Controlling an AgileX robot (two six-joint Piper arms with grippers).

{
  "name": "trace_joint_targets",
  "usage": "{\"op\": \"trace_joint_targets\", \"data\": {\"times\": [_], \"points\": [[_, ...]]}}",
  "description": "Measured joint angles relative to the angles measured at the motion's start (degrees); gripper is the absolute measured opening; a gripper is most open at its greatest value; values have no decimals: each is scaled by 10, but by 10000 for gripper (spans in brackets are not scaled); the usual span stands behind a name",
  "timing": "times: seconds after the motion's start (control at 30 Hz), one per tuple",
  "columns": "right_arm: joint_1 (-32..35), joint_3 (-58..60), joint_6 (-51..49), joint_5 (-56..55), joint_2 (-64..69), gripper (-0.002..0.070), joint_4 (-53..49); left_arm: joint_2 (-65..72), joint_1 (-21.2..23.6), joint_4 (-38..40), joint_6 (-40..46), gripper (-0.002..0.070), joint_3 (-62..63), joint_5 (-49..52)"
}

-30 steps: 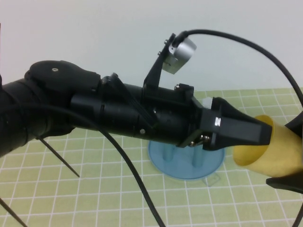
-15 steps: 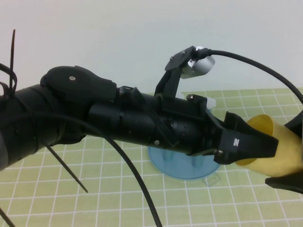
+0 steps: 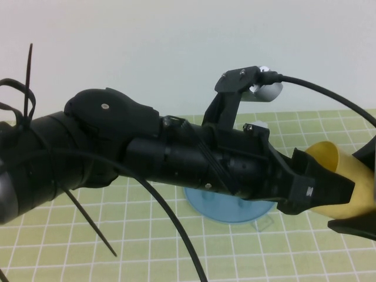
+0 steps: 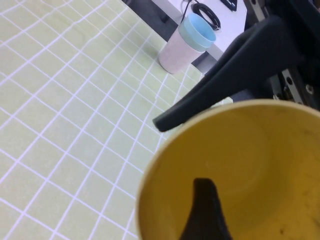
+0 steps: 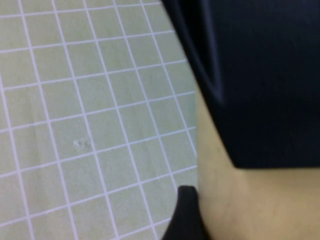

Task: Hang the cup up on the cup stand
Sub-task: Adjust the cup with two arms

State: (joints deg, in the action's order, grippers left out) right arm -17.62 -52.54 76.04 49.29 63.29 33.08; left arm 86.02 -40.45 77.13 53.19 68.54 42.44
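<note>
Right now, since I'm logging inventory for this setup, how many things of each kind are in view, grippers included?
Cups: 2 (yellow cup held by the shut right gripper; pale blue-topped cup standing apart)
Cup stand: 1
Grippers: 2 (open left gripper at the yellow cup's mouth)
Total: 5

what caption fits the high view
left gripper open at pale-yellow plastic tumbler's mouth, right gripper holding it at right edge, blue pegged stand partly hidden

Cup stand (image 3: 235, 210) mostly behind arm
</note>
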Motion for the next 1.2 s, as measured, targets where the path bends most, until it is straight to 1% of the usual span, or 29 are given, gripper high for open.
{"op": "trace_joint_targets", "data": {"times": [0.27,0.33,0.37,0.43,0.57,0.6,0.63,0.77,0.9,0.97,1.2], "points": [[0,0,3,0,0,575,10,0,0,0,0,457,0,-1],[0,0,5,-1,0,575,10,0,0,0,0,442,0,-1],[0,0,7,-3,1,575,10,0,0,0,0,422,0,-1],[0,0,8,-7,1,575,10,-1,0,3,0,350,0,-4],[0,0,8,-17,4,575,5,-4,-1,8,0,117,0,-8],[0,0,8,-17,5,575,5,-4,-1,8,0,80,0,-9],[0,0,10,-16,5,575,4,-4,-1,8,1,63,0,-9],[0,0,5,-13,5,587,4,-4,-2,8,5,39,0,-7],[0,0,-26,-15,5,659,8,-2,-2,12,-3,17,0,-17],[0,0,-34,-17,5,679,9,-2,-1,15,-3,14,0,-20],[0,0,-54,-18,5,693,0,-2,0,27,-3,11,0,-36]]}}
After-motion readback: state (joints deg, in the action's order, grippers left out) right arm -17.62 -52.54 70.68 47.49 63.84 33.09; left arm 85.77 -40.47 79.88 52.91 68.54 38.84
